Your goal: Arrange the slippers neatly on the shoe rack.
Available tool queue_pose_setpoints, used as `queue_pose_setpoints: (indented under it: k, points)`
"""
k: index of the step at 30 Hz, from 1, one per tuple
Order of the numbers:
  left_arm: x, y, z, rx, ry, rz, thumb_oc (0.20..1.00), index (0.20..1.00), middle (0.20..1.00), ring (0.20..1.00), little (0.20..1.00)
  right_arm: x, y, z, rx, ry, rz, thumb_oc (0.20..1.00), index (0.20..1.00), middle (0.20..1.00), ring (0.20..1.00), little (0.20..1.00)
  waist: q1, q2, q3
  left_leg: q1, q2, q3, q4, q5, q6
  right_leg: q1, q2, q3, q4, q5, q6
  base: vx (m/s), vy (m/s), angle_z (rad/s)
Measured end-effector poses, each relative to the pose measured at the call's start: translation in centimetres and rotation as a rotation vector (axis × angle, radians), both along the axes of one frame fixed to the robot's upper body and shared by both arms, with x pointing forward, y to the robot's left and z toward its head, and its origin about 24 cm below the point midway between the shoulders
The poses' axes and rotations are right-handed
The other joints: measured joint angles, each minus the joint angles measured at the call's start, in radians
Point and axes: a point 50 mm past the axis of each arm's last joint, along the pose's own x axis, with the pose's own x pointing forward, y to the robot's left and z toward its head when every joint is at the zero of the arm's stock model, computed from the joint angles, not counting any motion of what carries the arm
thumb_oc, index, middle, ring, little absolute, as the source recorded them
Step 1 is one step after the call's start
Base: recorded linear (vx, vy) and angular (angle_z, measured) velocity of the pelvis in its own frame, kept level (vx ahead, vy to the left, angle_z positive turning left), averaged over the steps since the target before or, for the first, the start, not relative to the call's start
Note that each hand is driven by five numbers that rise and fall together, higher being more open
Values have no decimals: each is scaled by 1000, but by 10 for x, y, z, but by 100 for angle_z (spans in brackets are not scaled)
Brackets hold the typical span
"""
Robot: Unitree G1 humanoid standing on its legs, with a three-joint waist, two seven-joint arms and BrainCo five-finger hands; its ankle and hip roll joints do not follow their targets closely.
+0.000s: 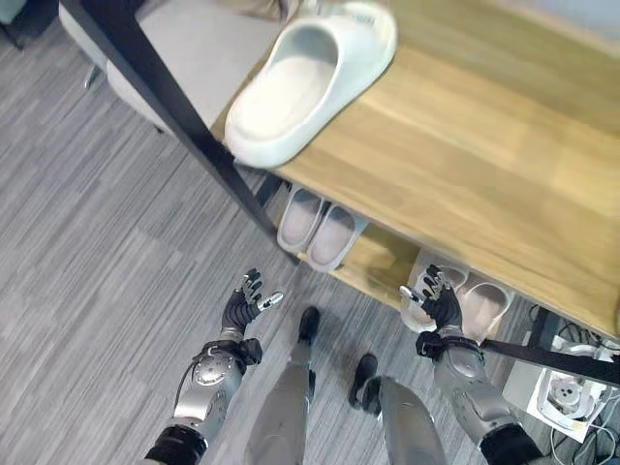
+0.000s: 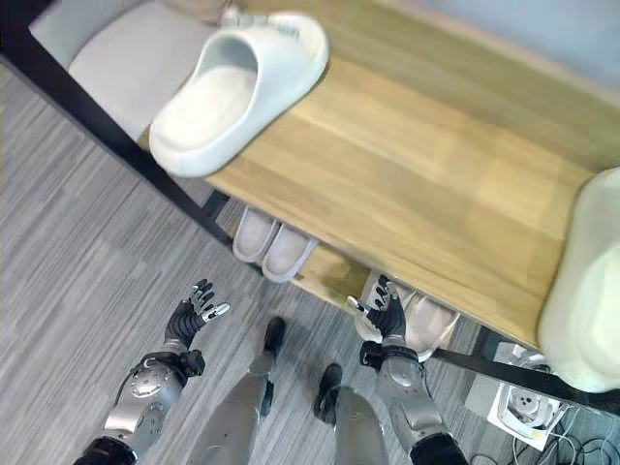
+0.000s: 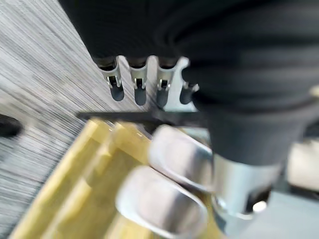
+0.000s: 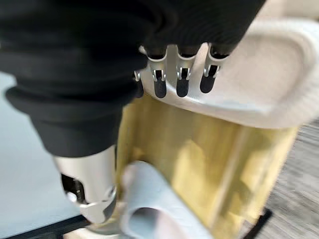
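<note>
The shoe rack [image 1: 465, 155] has a wooden top shelf on a black frame and a wooden lower shelf [image 1: 373, 262] beneath it.

Top shelf:
- One white slipper [image 1: 310, 77] lies at the left end, sole down, its heel reaching the front edge and slightly overhanging the corner.
- A second white slipper [image 2: 586, 281] lies at the right end of the top shelf, cut off by the picture edge in the right eye view.

Lower shelf:
- A pair of pale pink-grey slippers [image 1: 318, 229] lies side by side, touching, near the left end, with the heels at the front edge.
- Another pale pair [image 1: 475, 300] lies toward the right end, also side by side.

Left hand [image 1: 244, 305]: held above the grey wood-grain floor [image 1: 107, 252], in front of the rack and apart from it, palm down. The fingers are spread and relaxed, and the hand holds nothing. In the left wrist view the fingers [image 3: 139, 87] extend straight, with the lower shelf and the left pair past them.

Right hand [image 1: 438, 298]: held at the front edge of the lower shelf, just before the right pair. The fingers are straight and spread, and nothing is grasped. The right wrist view shows the fingers [image 4: 182, 79] extended toward a pale slipper; contact cannot be confirmed.

A white device lies on a white box at the right end of the rack.
</note>
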Motion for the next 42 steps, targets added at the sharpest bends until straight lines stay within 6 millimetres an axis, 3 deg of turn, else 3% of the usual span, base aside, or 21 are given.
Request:
queue_pose_setpoints:
  k: [4,6,11,12,14,15,18,20,22,24,26,28,36,38,42]
  points:
    - [2,2,3,1,-16,-29,1000,1000,1000,1000,1000,-2,-2,3,-12,-19,126,1000,1000,1000,1000,1000,-17,6,-30,89,8,32,-68,-1,2,72,7,24,-63,15,14,117,48,-22]
    - [-8,9,-4,17,17,-52,1000,1000,1000,1000,1000,-15,-15,-5,-38,20,193,1000,1000,1000,1000,1000,-20,29,-67,167,15,65,-124,0,6,148,18,51,-147,48,29,113,56,-43]
    - [-30,24,-19,82,92,-74,1000,1000,1000,1000,1000,-43,-31,-24,-54,110,222,1000,1000,1000,1000,1000,-44,59,-112,221,12,105,-124,-13,23,233,22,80,-251,93,46,75,45,-26]
    - [-47,35,-30,152,161,-112,1000,1000,1000,1000,1000,-74,-48,-43,-95,219,199,1000,1000,1000,1000,1000,-59,76,-144,260,11,133,-125,-36,29,279,22,109,-304,108,51,90,36,-45]
    - [-57,38,-35,204,201,-173,1000,1000,1000,1000,1000,-104,-64,-61,-168,353,191,1000,1000,1000,1000,1000,-104,100,-167,283,10,146,-125,-44,28,316,23,120,-349,127,53,119,39,-38]
    - [-63,35,-39,249,232,-263,1000,1000,1000,1000,1000,-123,-75,-70,-216,434,192,1000,1000,1000,1000,1000,-115,108,-180,308,12,170,-125,-58,29,335,23,145,-363,131,53,100,29,-44]
    - [-73,9,-37,312,252,-558,1000,1000,1000,1000,1000,-134,-89,-75,-256,494,167,1000,1000,1000,1000,1000,-138,125,-195,319,14,197,-127,-66,29,334,23,179,-363,135,58,31,2,-39]
    - [-69,-21,-34,276,204,-690,1000,1000,1000,1000,1000,-134,-90,-75,-263,508,187,1000,1000,1000,1000,1000,-168,134,-201,319,16,202,-132,-67,27,333,25,186,-368,145,57,22,-15,-18]
    - [-58,-41,-22,271,131,-775,1000,1000,1000,1000,1000,-136,-86,-77,-256,514,201,1000,1000,1000,1000,1000,-194,134,-205,323,24,215,-131,-73,19,327,30,202,-366,143,61,22,-20,-16]
    - [-44,-70,-2,286,16,-898,1000,1000,1000,1000,1000,-134,-82,-77,-255,510,224,1000,1000,1000,1000,1000,-192,129,-205,315,28,219,-132,-77,12,315,35,211,-362,140,65,10,-26,-12]
    - [-29,-113,36,267,-183,-1053,1000,1000,1000,1000,1000,-125,-74,-77,-255,489,256,1000,1000,1000,1000,1000,-200,130,-205,302,29,223,-132,-75,10,298,35,216,-361,149,65,-7,-37,-9]
    - [-27,-129,60,250,-290,-1116,1000,1000,1000,1000,1000,-120,-69,-76,-245,474,266,1000,1000,1000,1000,1000,-211,125,-202,300,29,223,-132,-72,13,297,36,214,-363,152,65,-11,-36,-5]
    - [-30,-145,108,8,-447,-1152,1000,1000,1000,1000,1000,-115,-50,-79,-207,455,304,1000,1000,1000,1000,1000,-201,106,-188,306,27,217,-125,-62,24,321,36,206,-380,163,53,-5,-53,5]
    - [-29,-142,121,-41,-486,-1133,1000,1000,1000,1000,1000,-114,-48,-79,-202,452,306,1000,1000,1000,1000,1000,-187,102,-185,306,27,214,-125,-62,24,330,36,200,-388,163,53,5,-49,7]
    - [-18,-122,168,-96,-684,-999,1000,1000,1000,1000,1000,-113,-43,-80,-167,446,298,1000,1000,1000,1000,1000,-176,90,-172,317,23,195,-125,-62,23,368,37,180,-420,170,53,17,-68,15]
